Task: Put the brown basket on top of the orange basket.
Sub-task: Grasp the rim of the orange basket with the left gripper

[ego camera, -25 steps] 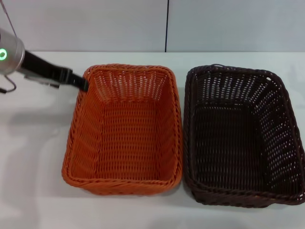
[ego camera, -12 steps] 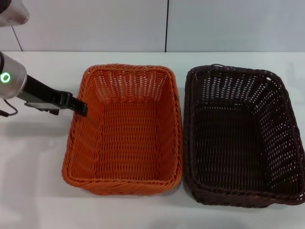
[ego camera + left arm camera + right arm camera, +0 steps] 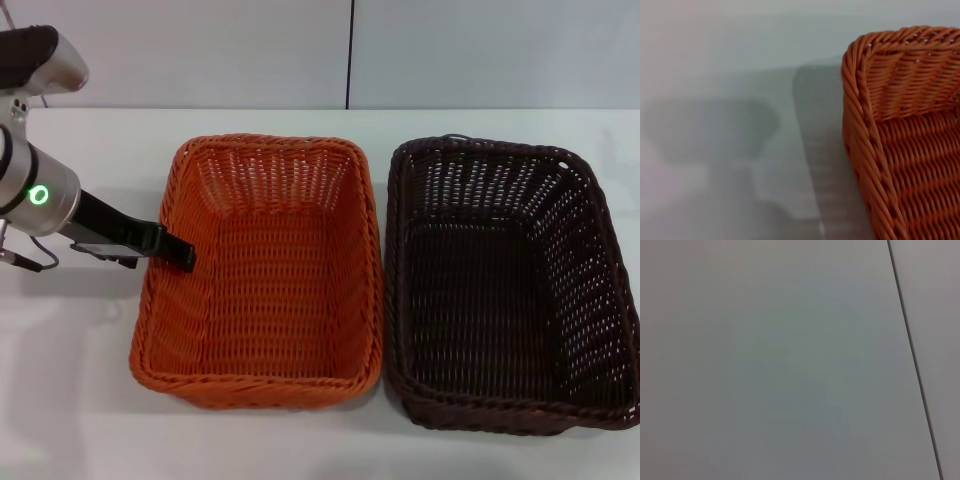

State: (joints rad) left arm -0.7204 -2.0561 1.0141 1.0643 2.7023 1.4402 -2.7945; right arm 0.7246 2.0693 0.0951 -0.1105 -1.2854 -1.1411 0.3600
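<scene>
The orange basket [image 3: 262, 265] stands on the white table at the left. The brown basket [image 3: 508, 283] stands right beside it on the right, their long sides nearly touching. Both are upright and empty. My left gripper [image 3: 180, 254] is at the orange basket's left rim, about halfway along it, with its black tip at or just over the rim. The left wrist view shows one corner of the orange basket [image 3: 900, 135] and bare table beside it. My right gripper is out of view; the right wrist view shows only a plain grey surface.
The white table [image 3: 70, 350] runs back to a grey wall with a dark vertical seam [image 3: 350, 55]. The brown basket's right edge reaches the right border of the head view.
My left arm has moved mostly down, at the orange basket's left rim. The baskets have not moved.
</scene>
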